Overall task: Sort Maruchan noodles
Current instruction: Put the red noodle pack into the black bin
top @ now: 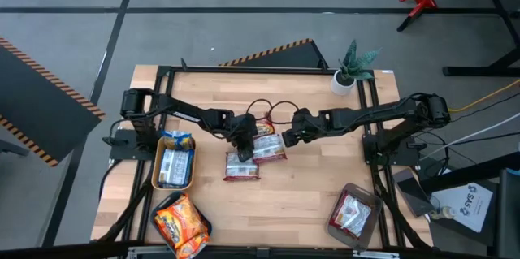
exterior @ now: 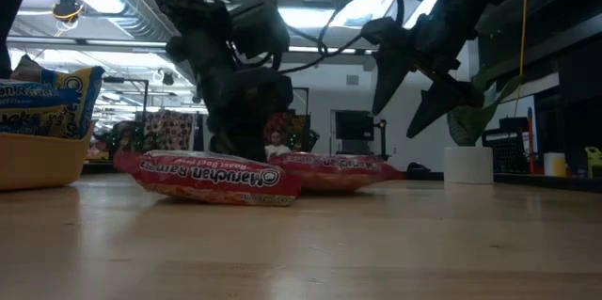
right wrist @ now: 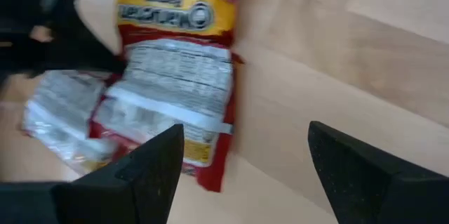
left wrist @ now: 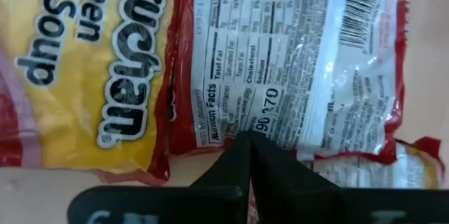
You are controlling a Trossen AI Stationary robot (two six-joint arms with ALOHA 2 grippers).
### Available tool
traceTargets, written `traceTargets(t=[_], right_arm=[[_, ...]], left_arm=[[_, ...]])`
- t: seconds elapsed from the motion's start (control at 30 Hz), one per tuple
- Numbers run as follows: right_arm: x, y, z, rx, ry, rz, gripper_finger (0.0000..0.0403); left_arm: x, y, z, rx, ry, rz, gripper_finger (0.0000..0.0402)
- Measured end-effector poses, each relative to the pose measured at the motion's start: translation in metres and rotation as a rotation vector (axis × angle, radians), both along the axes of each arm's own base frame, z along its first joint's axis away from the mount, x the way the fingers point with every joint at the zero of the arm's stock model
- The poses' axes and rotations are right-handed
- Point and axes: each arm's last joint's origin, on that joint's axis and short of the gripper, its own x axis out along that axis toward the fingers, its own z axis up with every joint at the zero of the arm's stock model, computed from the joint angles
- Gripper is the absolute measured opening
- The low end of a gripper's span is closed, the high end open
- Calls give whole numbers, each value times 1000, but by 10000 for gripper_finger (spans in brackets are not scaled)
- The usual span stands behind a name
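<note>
While pressed down at mid-tabletop, left hand (top: 242,140) pinched fully together, tips at the edge of a red-and-silver noodle packet (top: 241,166), nothing clearly caught between them. Second red packet (top: 269,148) just beside it, overlapping. Right hand (top: 290,138) spread wide and holding nothing, raised over that second packet. Blue packets in yellow tray (top: 157,170) near the left edge; orange packets (top: 180,222) at the front left corner; one red packet in grey tray (top: 354,212) at the front right corner.

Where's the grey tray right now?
In the high view the grey tray sits at the table's front right corner, holding one packet, near the right arm's base.
</note>
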Motion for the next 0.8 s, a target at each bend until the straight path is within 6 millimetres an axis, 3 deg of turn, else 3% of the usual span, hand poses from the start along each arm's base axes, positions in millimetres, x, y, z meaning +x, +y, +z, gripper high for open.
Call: traceTargets(t=[0.13,0.4,0.63,0.8], right_arm=[[8,1,-4,38,-38,21,286],[33,4,-35,145,-77,19,286],[37,3,-53,158,-21,-28,286],[46,4,-58,178,-82,-38,286]], left_arm=[[-2,1,-1,40,31,21,2],[-3,6,-2,90,37,61,1],[-8,10,-11,67,64,74,1],[-10,10,-15,70,51,76,1]])
